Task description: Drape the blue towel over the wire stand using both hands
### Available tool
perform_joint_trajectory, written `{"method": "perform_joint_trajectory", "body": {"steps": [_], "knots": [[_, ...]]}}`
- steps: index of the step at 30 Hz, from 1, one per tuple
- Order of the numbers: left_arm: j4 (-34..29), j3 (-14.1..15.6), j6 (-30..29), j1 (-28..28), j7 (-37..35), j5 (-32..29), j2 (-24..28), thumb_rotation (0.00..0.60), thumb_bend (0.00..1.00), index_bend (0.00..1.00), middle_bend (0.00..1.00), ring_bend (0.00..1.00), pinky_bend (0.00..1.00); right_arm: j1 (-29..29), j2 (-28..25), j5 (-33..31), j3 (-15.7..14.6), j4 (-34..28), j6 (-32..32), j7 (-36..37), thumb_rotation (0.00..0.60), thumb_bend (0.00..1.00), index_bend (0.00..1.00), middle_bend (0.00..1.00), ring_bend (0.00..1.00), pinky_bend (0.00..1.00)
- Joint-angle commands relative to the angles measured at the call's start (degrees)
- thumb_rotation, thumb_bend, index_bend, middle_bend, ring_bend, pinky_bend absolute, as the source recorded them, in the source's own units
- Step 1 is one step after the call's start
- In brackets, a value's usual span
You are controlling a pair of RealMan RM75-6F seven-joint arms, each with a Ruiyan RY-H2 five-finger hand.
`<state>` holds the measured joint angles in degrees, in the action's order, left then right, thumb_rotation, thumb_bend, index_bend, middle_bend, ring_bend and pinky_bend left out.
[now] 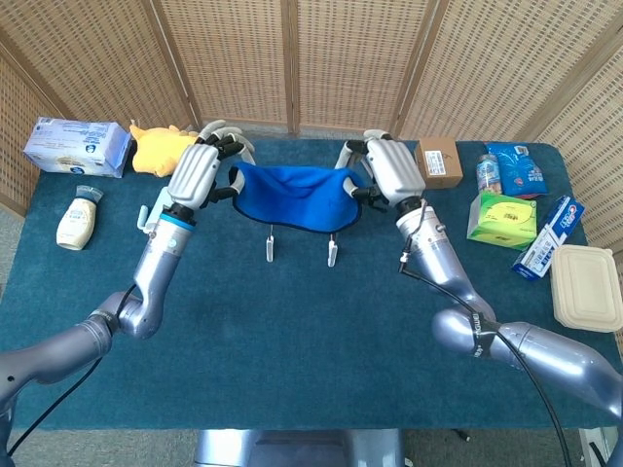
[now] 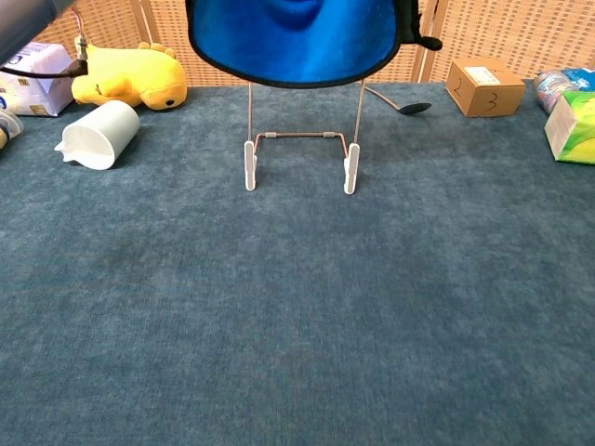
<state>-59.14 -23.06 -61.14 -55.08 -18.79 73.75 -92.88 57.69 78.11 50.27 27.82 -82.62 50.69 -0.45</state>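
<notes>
The blue towel (image 1: 297, 195) hangs stretched between my two hands, over the top of the wire stand (image 1: 330, 255). My left hand (image 1: 198, 173) grips its left edge. My right hand (image 1: 386, 170) grips the right edge. In the chest view the blue towel (image 2: 293, 39) fills the top centre and covers the upper part of the wire stand (image 2: 299, 149), whose white feet rest on the blue cloth. Whether the towel touches the stand's top bar is hidden. Only a dark fingertip of the right hand (image 2: 426, 41) shows in the chest view.
At the left are a yellow plush toy (image 2: 125, 78), a tipped white cup (image 2: 99, 134), a tissue pack (image 1: 76, 146) and a sauce bottle (image 1: 77, 221). At the right are a cardboard box (image 2: 482, 86), a green box (image 1: 502, 220), a toothpaste box (image 1: 547, 237) and a lidded container (image 1: 586, 288).
</notes>
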Motion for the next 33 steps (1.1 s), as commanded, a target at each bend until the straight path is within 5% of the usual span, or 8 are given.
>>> {"method": "perform_joint_trajectory", "body": {"steps": [1,33], "knots": [[1.1,0.5,0.3,-0.2,-0.6,0.0,-0.7,0.6,0.57,0.76,0.42,0.26,0.12,0.0,0.5,0.3,-0.4,0.5,-0.1,0.3,0.6,0.42,1.0,0.58,0.44,0.21],[4.8,2.8,0.4,1.0,-3.1,-0.2,-4.2,0.6,0.57,0.76,0.42,0.26,0.11,-1.4,3.9,2.9,-3.2,4.0,0.5,2.2,0.6,0.42,1.0,0.58,0.44,0.21]]}}
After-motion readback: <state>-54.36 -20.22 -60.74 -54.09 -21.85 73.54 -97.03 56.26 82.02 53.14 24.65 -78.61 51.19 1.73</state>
